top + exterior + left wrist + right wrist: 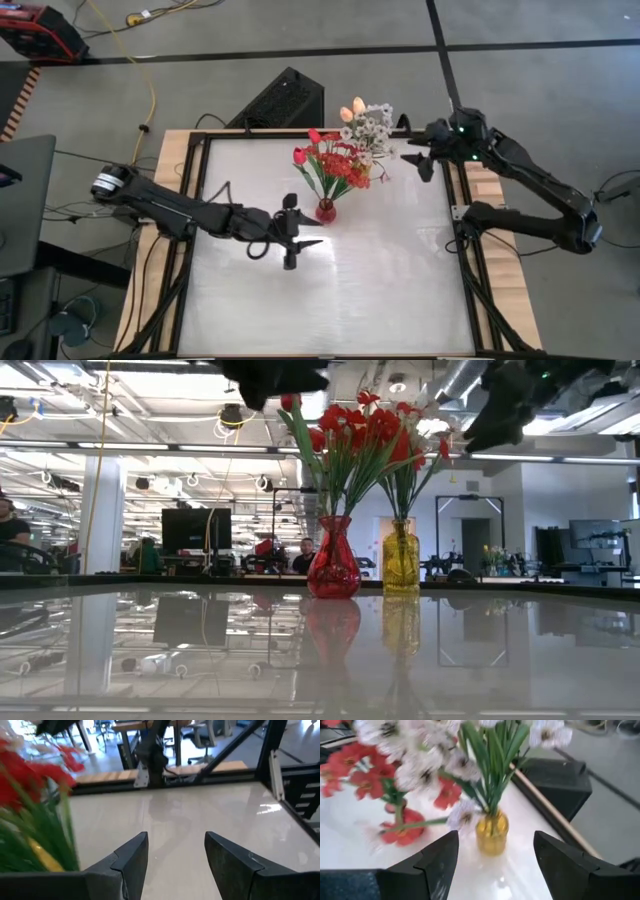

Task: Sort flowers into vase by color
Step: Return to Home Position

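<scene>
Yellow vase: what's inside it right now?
The yellow vase holds green stems topped by white blossoms and pale peach tulips. From above, the blooms hide its mouth.

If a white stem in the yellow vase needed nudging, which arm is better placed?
Likely right. The right tool, open, faces the yellow vase directly, close beside the white flowers; the left tool, also open, sits by the red vase, farther off.

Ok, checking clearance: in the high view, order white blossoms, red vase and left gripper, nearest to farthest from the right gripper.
1. White blossoms, just beside the right gripper, at the back.
2. Red vase, mid-table.
3. Left gripper, beyond the vase, toward the left.
</scene>
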Controlling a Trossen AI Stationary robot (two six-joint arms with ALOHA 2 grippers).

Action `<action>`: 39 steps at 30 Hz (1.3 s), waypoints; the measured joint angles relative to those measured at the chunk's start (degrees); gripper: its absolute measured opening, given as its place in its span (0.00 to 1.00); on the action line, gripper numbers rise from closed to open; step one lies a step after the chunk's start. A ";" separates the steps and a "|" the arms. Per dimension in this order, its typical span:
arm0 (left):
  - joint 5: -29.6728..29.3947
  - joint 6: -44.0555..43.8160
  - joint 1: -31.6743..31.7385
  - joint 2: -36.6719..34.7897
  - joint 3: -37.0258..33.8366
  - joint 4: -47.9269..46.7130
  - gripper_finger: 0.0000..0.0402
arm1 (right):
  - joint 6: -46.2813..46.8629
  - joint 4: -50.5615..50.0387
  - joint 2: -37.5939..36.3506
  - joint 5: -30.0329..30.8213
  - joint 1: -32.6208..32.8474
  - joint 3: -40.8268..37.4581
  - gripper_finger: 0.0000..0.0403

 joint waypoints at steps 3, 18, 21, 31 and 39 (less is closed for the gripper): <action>0.06 0.82 -0.24 -4.05 0.00 -2.86 0.46 | 2.83 -3.72 -2.21 -0.30 1.39 -0.01 0.71; -0.27 -1.73 -0.68 -15.48 -16.56 5.94 0.46 | 25.15 20.32 -20.13 2.34 22.85 -28.78 0.71; -2.72 -2.55 -0.57 -18.94 -22.12 10.54 0.46 | 28.84 28.66 -21.78 4.10 26.85 -34.32 0.71; -10.07 -5.91 1.54 -32.67 -36.96 21.62 0.46 | 29.36 34.93 -22.07 11.73 31.50 -39.10 0.71; -11.90 -7.39 1.79 -46.23 -41.62 17.26 0.46 | 24.94 34.63 -25.35 13.38 30.46 -39.10 0.71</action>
